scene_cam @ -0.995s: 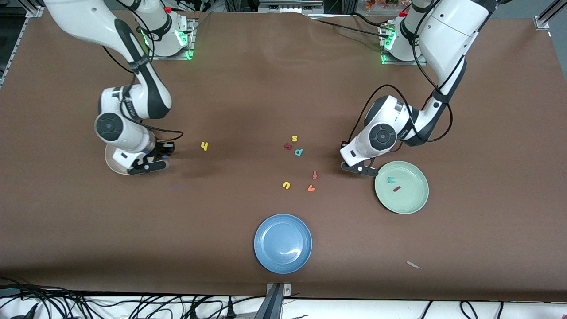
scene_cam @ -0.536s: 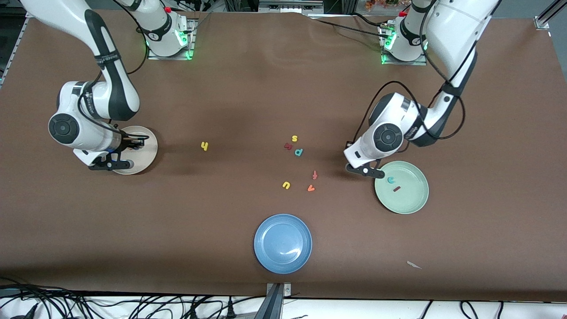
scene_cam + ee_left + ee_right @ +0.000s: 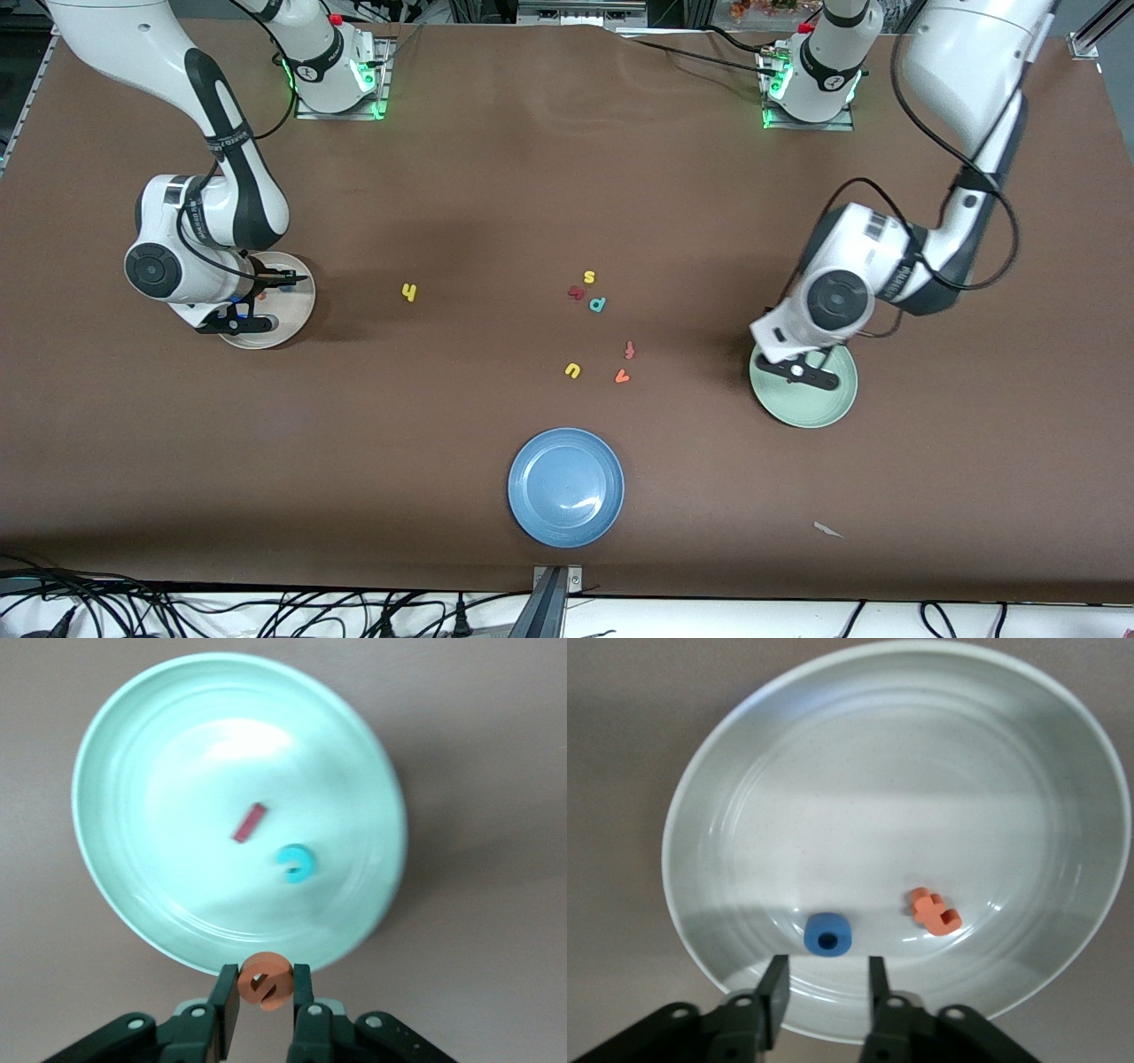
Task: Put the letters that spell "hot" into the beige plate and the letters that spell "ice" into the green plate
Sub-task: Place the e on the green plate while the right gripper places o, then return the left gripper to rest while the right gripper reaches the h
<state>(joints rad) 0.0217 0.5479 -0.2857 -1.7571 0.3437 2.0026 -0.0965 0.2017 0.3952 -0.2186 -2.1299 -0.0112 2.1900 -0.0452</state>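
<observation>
My left gripper (image 3: 266, 992) is shut on the orange e (image 3: 266, 980), over the edge of the green plate (image 3: 133, 886). In that plate lie the dark red i (image 3: 249, 822) and the teal c (image 3: 295, 863). In the front view the left gripper (image 3: 802, 372) hangs over the green plate (image 3: 837, 403). My right gripper (image 3: 826, 985) is open just above the beige plate (image 3: 921, 771), where the blue o (image 3: 828, 934) and the orange t (image 3: 935, 911) lie. The front view shows the right gripper (image 3: 246, 308) over the beige plate (image 3: 299, 306). The yellow h (image 3: 408, 291) lies on the table between the plates.
Loose letters lie mid-table: a yellow s (image 3: 589, 277), a dark red letter (image 3: 577, 292), a teal one (image 3: 598, 304), a red-orange f (image 3: 630, 349), a yellow u (image 3: 572, 369) and an orange v (image 3: 622, 377). A blue plate (image 3: 566, 486) sits nearest the front camera.
The right gripper has opened and the blue o now lies in the beige plate. The left arm has carried the orange e from beside the green plate to over it.
</observation>
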